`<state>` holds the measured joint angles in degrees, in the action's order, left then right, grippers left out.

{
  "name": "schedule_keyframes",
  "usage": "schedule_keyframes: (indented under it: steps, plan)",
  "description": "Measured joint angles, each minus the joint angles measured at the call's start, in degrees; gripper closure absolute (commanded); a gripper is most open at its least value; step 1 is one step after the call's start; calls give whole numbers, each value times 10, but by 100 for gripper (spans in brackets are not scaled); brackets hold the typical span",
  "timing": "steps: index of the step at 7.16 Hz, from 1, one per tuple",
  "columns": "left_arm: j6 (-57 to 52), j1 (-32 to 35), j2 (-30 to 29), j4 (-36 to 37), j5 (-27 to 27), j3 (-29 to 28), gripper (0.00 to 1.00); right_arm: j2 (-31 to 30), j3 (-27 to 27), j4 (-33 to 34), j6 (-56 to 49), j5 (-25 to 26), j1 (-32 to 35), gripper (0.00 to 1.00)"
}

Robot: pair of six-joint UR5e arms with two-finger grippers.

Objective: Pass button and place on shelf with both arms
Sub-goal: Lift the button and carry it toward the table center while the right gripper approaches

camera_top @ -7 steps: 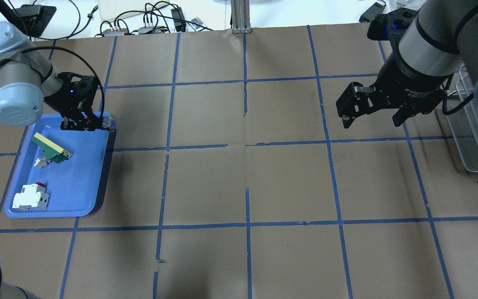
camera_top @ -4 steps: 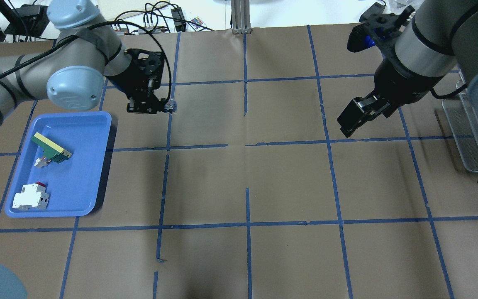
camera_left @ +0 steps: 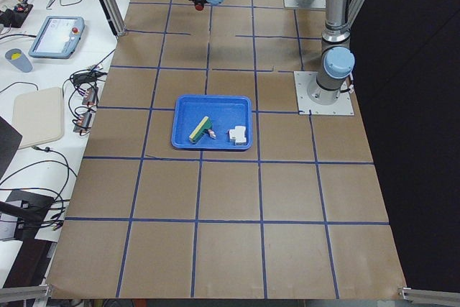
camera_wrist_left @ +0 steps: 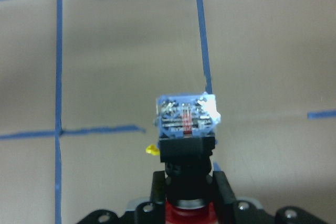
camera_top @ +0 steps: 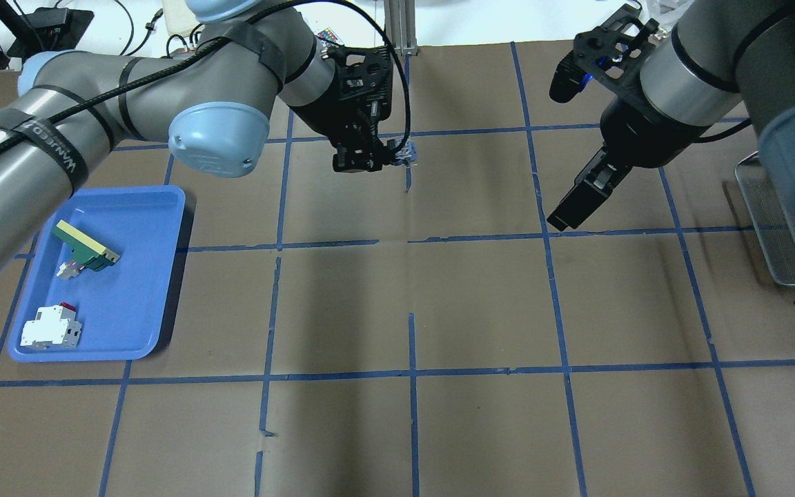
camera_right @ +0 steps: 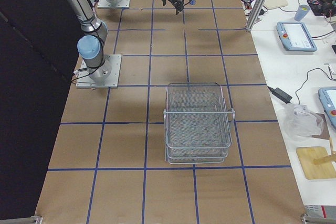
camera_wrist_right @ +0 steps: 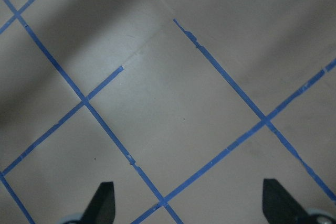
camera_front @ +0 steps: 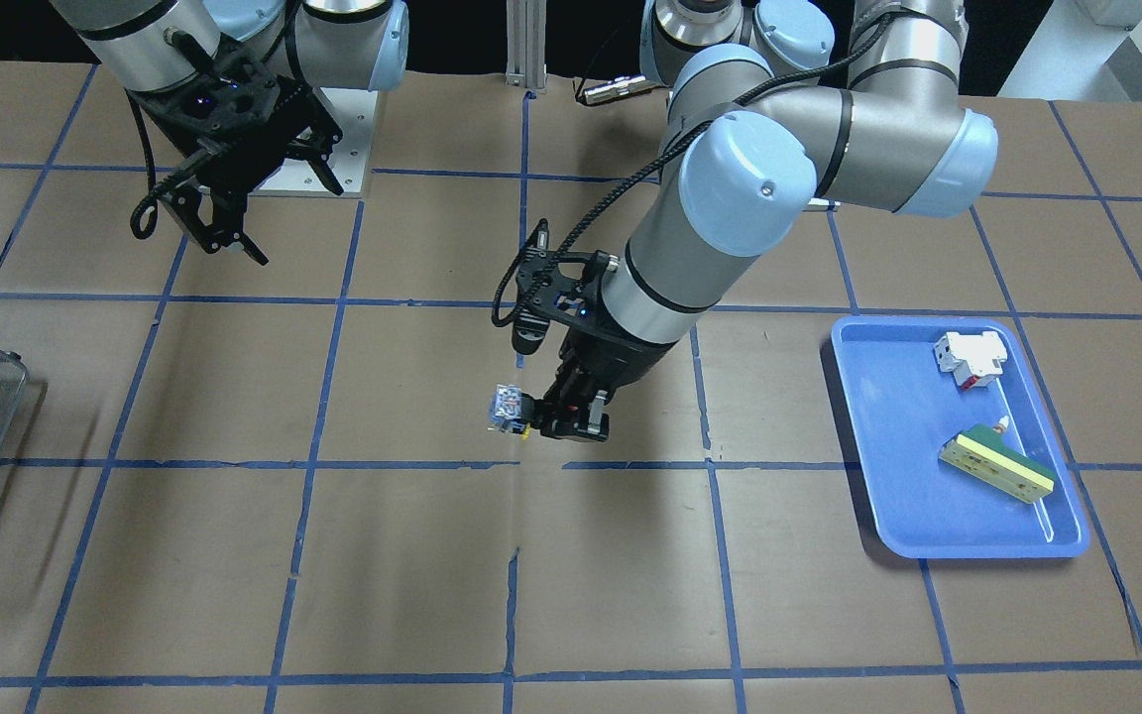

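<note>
My left gripper (camera_top: 384,159) is shut on the button (camera_top: 406,150) and holds it above the table's far middle. The clear bluish block points away from the fingers. In the left wrist view the button (camera_wrist_left: 186,124) shows its block, black collar and a bit of red head between the fingers. In the front view the button (camera_front: 507,407) sticks out of the left gripper (camera_front: 546,418). My right gripper (camera_top: 566,214) is open and empty, apart from the button to its left; its fingertips (camera_wrist_right: 105,203) stand wide apart. The shelf (camera_top: 784,228) stands at the right edge.
A blue tray (camera_top: 135,297) at the left holds a green-and-cream bar (camera_top: 83,245) and a white-and-red block (camera_top: 51,328). The brown table cover carries a grid of blue tape. Cables and devices lie beyond the far edge.
My left arm has carried the button from the tray's far corner rightward to the table's far middle. My right gripper has turned and shifted slightly left.
</note>
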<state>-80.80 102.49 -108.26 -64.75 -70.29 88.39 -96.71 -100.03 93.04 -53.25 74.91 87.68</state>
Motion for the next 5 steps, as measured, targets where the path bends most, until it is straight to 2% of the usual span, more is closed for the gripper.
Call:
schedule_keyframes:
  steps: [2,3,5]
  plan:
    - [48,37,12,7,43,-12,100,15,-6,23,-29,-38,-6,0]
    - [90,56,22,18,66,-14,100,30,-7,72,-65,-46,-9,0]
    - [119,67,31,34,93,-14,100,42,-7,99,-121,-72,-24,0]
